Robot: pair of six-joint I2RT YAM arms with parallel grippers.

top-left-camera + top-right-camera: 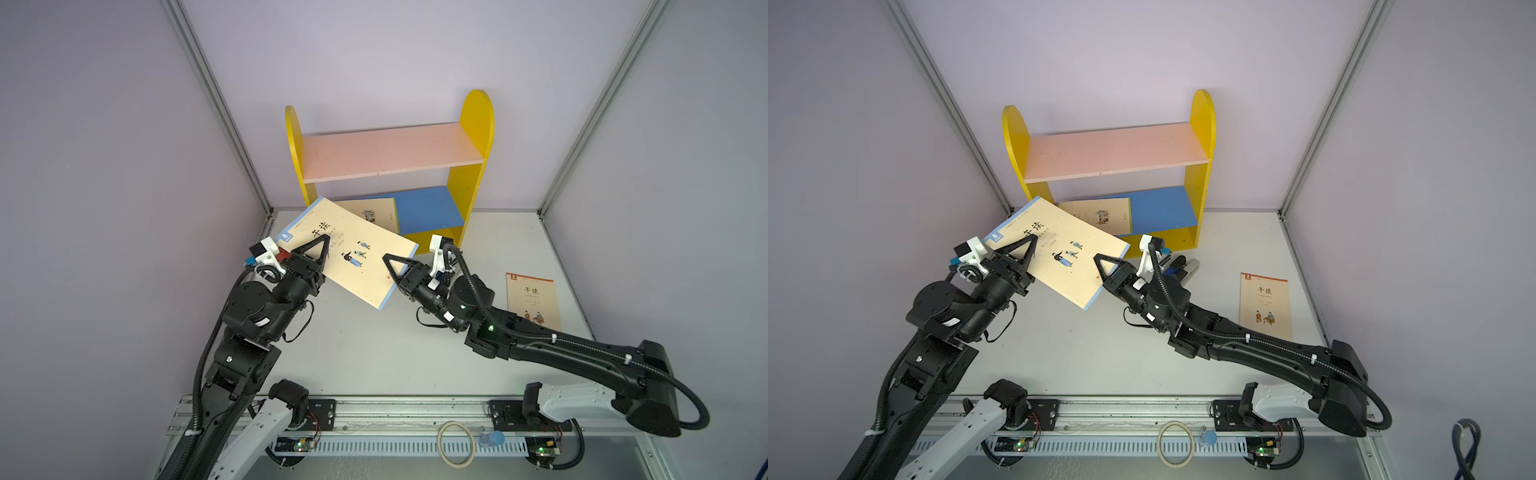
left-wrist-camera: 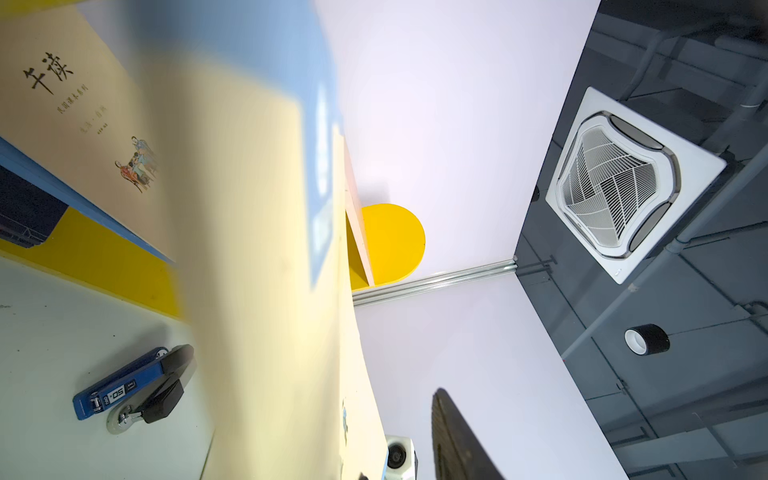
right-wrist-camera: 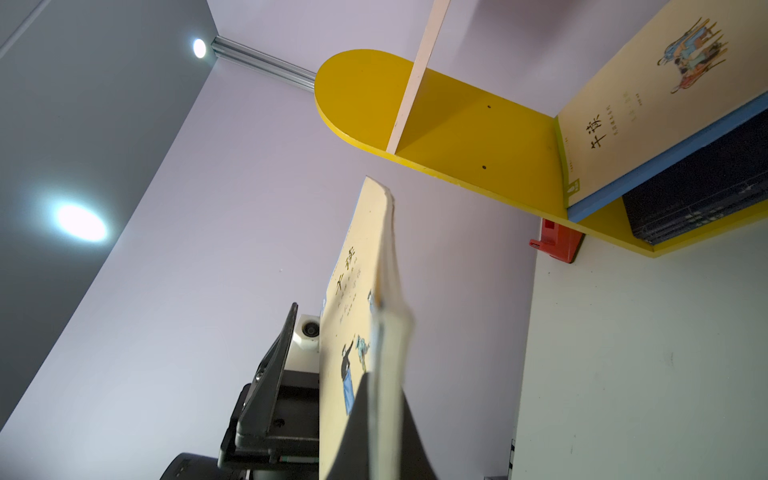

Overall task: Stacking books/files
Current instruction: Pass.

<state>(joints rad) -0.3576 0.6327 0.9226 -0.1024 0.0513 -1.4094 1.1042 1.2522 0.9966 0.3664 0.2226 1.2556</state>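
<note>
Cream book (image 1: 353,257) hangs tilted above the worktop (image 1: 374,353) in both top views, between the arms. Right claw (image 1: 388,262) is clamped on its near right edge, left claw (image 1: 322,245) sits at its left edge. Second cream book (image 1: 374,212) lies on the blue lower shelf (image 1: 432,210) of the yellow rack (image 1: 478,124). Third cream book (image 1: 534,301) lies flat on the worktop at right, well apart. Left wrist: held cover blurred close up, left finger (image 2: 457,436) standing off it, jaws apart; stapler (image 2: 133,382) on the worktop. Right wrist: right fingers (image 3: 355,440) pinch the book's edge, navy books (image 3: 698,187) sit under the blue shelf, red tape dispenser (image 3: 557,241) is against the rack's side.
</note>
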